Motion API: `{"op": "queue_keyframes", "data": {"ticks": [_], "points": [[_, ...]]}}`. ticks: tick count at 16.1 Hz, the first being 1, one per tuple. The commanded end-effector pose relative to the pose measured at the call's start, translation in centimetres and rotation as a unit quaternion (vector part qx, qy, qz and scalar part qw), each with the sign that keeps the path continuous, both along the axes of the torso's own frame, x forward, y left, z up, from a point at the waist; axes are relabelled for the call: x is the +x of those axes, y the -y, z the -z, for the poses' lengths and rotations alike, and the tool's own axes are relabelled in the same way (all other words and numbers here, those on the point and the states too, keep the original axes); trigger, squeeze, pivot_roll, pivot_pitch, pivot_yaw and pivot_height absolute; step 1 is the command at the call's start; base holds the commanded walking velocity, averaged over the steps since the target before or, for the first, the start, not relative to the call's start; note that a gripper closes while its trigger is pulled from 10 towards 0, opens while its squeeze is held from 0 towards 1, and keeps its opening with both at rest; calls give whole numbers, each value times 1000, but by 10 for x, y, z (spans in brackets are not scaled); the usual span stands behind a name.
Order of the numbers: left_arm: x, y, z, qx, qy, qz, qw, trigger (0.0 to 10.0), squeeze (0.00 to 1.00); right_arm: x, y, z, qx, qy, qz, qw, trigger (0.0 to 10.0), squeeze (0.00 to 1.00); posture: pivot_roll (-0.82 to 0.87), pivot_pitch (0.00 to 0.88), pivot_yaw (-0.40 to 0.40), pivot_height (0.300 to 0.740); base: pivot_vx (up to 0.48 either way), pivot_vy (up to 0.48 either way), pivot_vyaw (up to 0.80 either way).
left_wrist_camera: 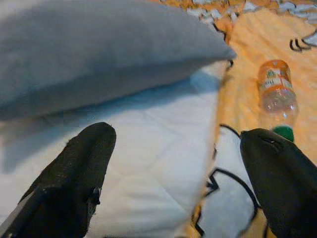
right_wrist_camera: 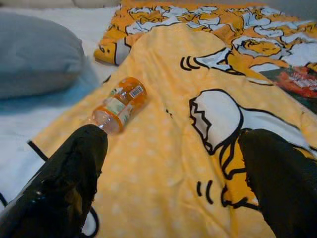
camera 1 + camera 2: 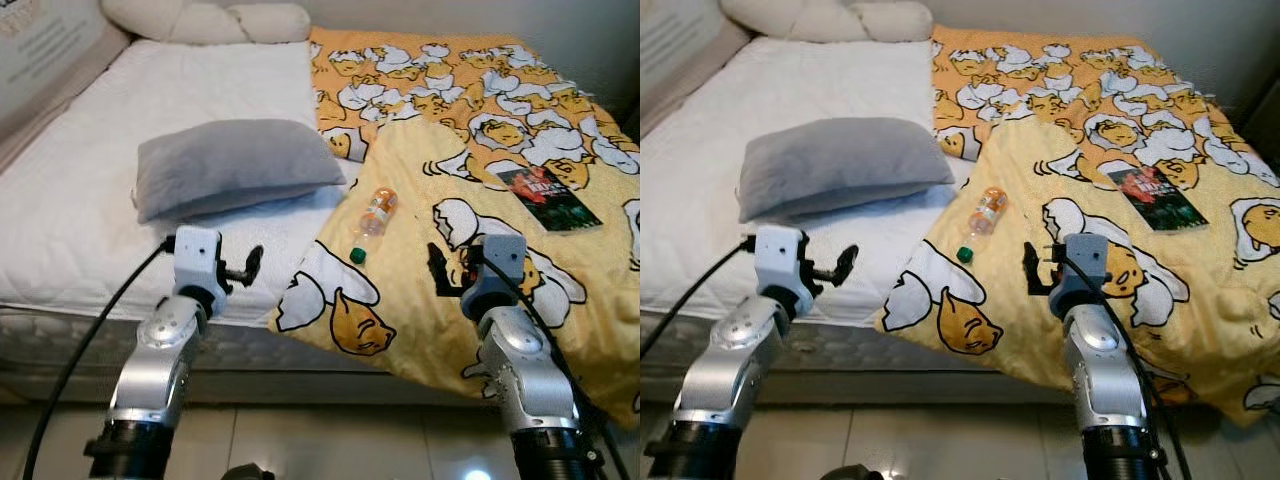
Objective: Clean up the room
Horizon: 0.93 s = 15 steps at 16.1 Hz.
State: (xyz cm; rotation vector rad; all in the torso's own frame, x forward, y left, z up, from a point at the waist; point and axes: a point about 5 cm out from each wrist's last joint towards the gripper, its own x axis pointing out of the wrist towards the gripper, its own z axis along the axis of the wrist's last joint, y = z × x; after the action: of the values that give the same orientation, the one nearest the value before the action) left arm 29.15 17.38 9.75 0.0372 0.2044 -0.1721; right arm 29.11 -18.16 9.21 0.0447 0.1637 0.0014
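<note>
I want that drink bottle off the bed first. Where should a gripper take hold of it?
Grip the plastic bottle across its orange-labelled middle, coming down from above. It lies flat on the yellow blanket, green cap toward the robot, so its round sides are free. The right gripper, fingers open, looks nearest.

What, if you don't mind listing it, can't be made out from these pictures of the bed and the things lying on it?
- Book cover: print too small to read in the eye views; cut off by the edge in the right wrist view.
- Bottle: cap end hidden behind a finger of the right gripper; label text too blurred.
- Grey pillow: cut off by the edge in the left wrist view, beyond the left gripper.
- Floor under the bed: hidden by the bed's base.
</note>
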Motion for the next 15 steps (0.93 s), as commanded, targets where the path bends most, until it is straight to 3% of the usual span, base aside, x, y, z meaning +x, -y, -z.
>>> {"op": "queue_keyframes", "data": {"ticks": [1, 3, 5, 6, 9, 12, 15], "points": [[-1, -1, -3, 1, 3, -4, 1000, 10000, 286, -2, 0, 0, -11, 6, -10, 1000, 10000, 0, -40, 0, -3, 740, 281, 0, 0], [-1, -1, -4, 5, 0, 6, 1000, 10000, 278, -3, -8, -1, -28, 12, -43, 999, 10000, 0, -50, 0, 1, 740, 262, 0, 400], [-1, -4, -5, 8, -1, -7, 1000, 10000, 267, -3, -8, -1, -24, 7, -35, 999, 10000, 0, -50, 0, 4, 740, 251, 0, 800], [0, -4, -5, 9, 1, -8, 1000, 10000, 259, -1, -5, 0, -9, 1, -25, 1000, 10000, 0, -44, 0, 2, 740, 281, 0, 0], [0, -4, -6, 7, 1, -8, 1000, 10000, 255, 1, -4, 1, -34, -4, -26, 999, 10000, 0, -46, 0, 4, 740, 339, 0, 0], [1, -5, -6, 7, 0, -10, 1000, 10000, 259, 1, -4, 3, -23, -13, -28, 999, 10000, 0, -45, 0, 3, 740, 385, 0, 0], [1, -2, -6, 6, -1, -5, 1000, 10000, 259, 1, -11, 1, -42, -5, -66, 997, 10000, 0, -45, 0, -1, 740, 384, 0, 267]]}}
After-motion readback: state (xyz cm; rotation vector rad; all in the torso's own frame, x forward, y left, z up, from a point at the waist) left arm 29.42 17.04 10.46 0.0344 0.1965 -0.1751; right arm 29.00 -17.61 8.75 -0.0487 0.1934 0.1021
